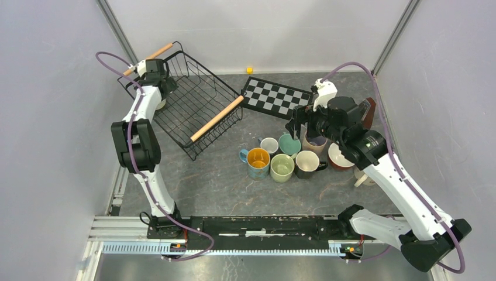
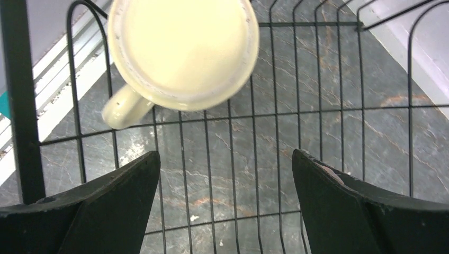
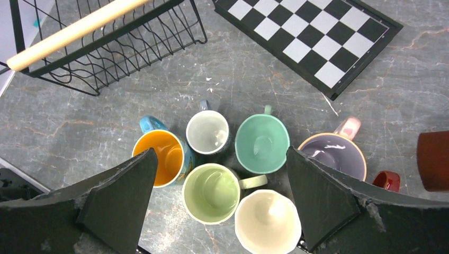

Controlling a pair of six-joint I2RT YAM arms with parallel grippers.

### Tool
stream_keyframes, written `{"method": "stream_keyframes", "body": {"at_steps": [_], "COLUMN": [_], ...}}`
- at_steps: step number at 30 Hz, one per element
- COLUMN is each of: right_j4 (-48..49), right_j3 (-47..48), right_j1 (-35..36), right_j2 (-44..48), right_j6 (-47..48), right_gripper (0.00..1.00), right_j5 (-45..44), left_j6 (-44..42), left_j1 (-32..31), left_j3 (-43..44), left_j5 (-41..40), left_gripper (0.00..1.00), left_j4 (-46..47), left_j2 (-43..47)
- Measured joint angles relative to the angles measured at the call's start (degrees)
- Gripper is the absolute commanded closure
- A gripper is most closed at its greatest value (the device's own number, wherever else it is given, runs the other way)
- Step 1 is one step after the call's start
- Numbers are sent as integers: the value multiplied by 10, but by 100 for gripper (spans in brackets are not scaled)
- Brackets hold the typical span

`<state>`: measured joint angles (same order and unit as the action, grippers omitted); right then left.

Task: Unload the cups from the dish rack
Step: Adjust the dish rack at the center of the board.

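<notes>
Left tool [image 2: 225, 154] gapes empty over dish rack [image 2: 22, 106] holding one cream cup [image 2: 182, 47]; right tool [image 3: 221, 152] wide, empty too

Checkered board [image 1: 276, 96] on grey marbled table [image 1: 222, 187], small yellow block [image 1: 250, 70] beyond.
</notes>
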<state>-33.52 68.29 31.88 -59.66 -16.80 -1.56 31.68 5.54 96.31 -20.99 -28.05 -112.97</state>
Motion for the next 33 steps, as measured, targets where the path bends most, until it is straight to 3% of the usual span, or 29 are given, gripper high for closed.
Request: {"method": "stream_keyframes", "body": {"at_steps": [33], "right_j4": [31], "right_j3": [-40], "right_j1": [3], "right_j2": [-10], "right_j6": [28], "right_gripper": [2], "right_j5": [42], "left_j6": [66], "left_j1": [9], "left_j3": [84], "left_j5": [-30], "left_gripper": [0], "left_j4": [28], "left_j2": [-90]}}
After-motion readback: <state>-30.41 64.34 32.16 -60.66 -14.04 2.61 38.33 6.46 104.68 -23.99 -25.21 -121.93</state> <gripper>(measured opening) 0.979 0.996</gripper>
